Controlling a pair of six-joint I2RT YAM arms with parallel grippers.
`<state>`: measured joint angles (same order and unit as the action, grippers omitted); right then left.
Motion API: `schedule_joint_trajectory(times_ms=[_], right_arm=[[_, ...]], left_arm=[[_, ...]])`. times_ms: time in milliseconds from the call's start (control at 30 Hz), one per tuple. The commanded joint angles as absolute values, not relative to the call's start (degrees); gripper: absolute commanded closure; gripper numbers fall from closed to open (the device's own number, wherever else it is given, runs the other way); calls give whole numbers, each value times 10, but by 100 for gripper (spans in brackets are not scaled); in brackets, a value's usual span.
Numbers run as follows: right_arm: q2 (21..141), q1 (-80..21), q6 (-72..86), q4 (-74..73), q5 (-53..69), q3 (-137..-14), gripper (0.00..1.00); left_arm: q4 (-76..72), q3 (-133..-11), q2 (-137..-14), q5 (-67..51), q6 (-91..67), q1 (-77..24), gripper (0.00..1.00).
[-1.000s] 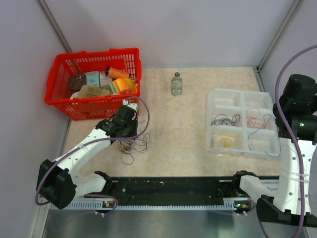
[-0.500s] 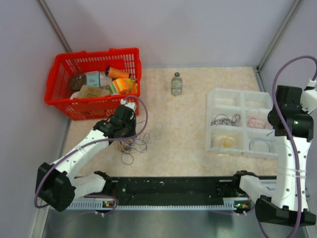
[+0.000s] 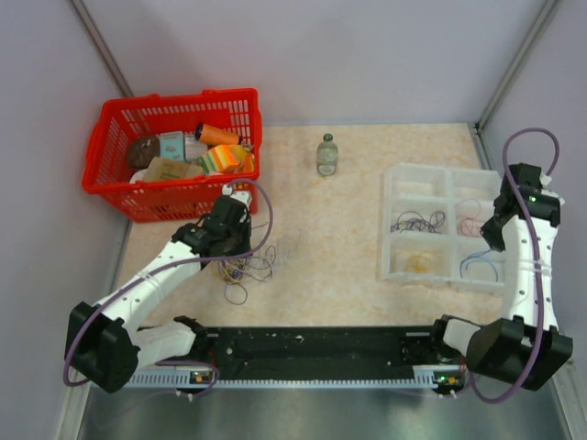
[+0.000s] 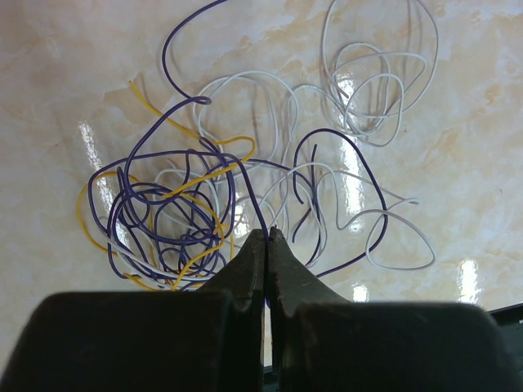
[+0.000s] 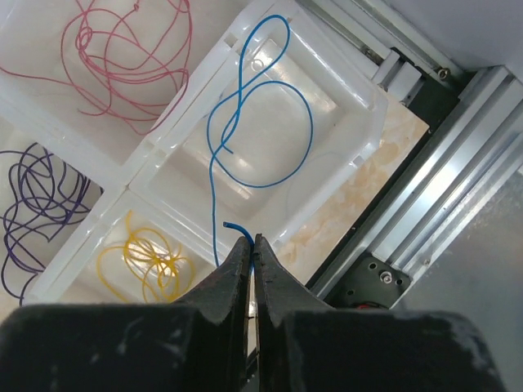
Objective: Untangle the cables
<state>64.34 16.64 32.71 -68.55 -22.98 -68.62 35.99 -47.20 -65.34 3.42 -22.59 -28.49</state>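
Note:
The cables lie as a loose tangle (image 4: 176,220) of dark purple, yellow and white wires (image 3: 240,270) on the table, seen from above beside my left wrist. My left gripper (image 4: 267,233) is shut on a purple strand at the tangle's near edge. My right gripper (image 5: 252,238) is shut on the end of a blue cable (image 5: 211,212). That cable loops down into the near right compartment of the white tray (image 3: 447,194). Other compartments hold red (image 5: 122,57), purple (image 5: 33,204) and yellow (image 5: 147,257) cables.
A red basket (image 3: 174,151) full of items stands at the back left, close behind the left arm. A small bottle (image 3: 327,154) stands at the back centre. A black rail (image 3: 312,353) runs along the near edge, and an aluminium frame (image 5: 441,163) borders the tray.
The right arm has swung down over the tray's right side, and the blue cable now hangs into the near right compartment. The left arm has hardly moved.

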Motion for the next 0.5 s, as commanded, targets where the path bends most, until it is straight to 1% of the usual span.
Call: schedule_joint_trajectory(times_ms=[0, 133, 233, 400, 433, 467], right_arm=[[682, 206, 317, -673, -179, -697, 100], [740, 216, 293, -667, -253, -722, 100], [778, 216, 278, -633, -301, -703, 100], [821, 217, 272, -586, -248, -678, 100], [825, 216, 250, -576, -224, -686, 96], [834, 215, 231, -575, -202, -703, 90]], left_arm=[[341, -470, -638, 31, -230, -280, 100], [336, -466, -640, 25, -229, -279, 100], [335, -463, -639, 28, -229, -279, 100], [336, -461, -632, 33, -227, -278, 100], [334, -460, -631, 33, -227, -278, 100], [332, -458, -631, 30, -228, -277, 100]])
